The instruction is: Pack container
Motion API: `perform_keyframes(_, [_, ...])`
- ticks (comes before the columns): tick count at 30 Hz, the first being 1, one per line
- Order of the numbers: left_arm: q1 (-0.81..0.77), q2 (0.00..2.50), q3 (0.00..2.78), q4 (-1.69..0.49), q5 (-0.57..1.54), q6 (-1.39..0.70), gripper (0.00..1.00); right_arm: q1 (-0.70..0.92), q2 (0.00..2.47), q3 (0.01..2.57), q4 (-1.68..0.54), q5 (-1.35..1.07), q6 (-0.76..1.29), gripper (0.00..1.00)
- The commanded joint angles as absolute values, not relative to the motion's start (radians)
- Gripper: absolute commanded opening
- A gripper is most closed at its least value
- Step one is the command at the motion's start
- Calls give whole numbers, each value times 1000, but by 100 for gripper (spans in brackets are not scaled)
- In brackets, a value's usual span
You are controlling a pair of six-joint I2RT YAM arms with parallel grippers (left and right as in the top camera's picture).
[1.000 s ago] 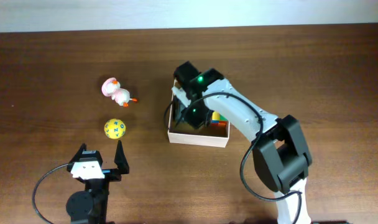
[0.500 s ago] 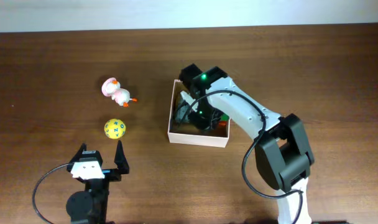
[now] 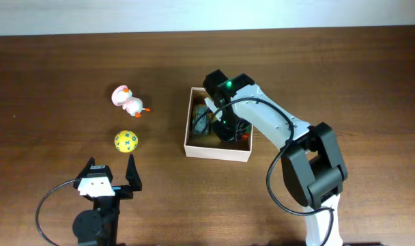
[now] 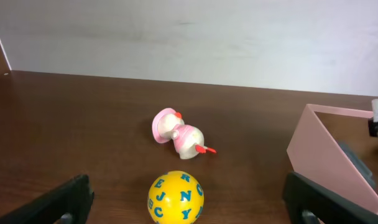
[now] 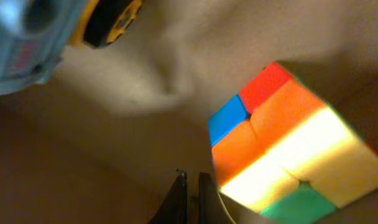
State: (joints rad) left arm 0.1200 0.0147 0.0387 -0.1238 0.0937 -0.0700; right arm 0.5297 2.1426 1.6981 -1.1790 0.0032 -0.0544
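At the near edge of the dark brown wooden table point(image 3: 330, 68), the left gripper point(image 3: 112, 169) is held raised with its jaws spread wide and nothing between them. Just beyond it lies a yellow ball printed with blue letters point(image 4: 175, 197), roughly in line with the gap between the jaws. Farther out, a pink and white toy duck with an orange beak point(image 4: 179, 135) lies on its side, near the ball but not touching it.

To the right of these toys stands the container point(image 3: 218, 152), a square, shallow box with white outer walls and a tan cardboard inside, well apart from the ball and the duck. The right arm bends over it, and the right gripper point(image 5: 189, 196) reaches down inside with its jaws pressed together. Its tips are just beside a multi-coloured puzzle cube point(image 5: 282, 155) resting on the cardboard floor. A blue-grey toy vehicle with a yellow-hubbed black wheel point(image 5: 27, 37) lies farther in, apart from the cube.
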Motion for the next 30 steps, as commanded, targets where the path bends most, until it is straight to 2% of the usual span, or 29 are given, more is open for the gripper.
perform_keyframes(1, [118, 6, 31, -121, 90, -51, 99, 508, 2146, 1670, -1155, 63, -47, 4])
perform_keyframes(23, [118, 6, 31, -121, 90, -51, 99, 450, 2146, 1662, -993, 110, -51, 4])
perform_keyframes(30, [118, 6, 31, -121, 90, -51, 99, 454, 2146, 1662, -1005, 68, -52, 4])
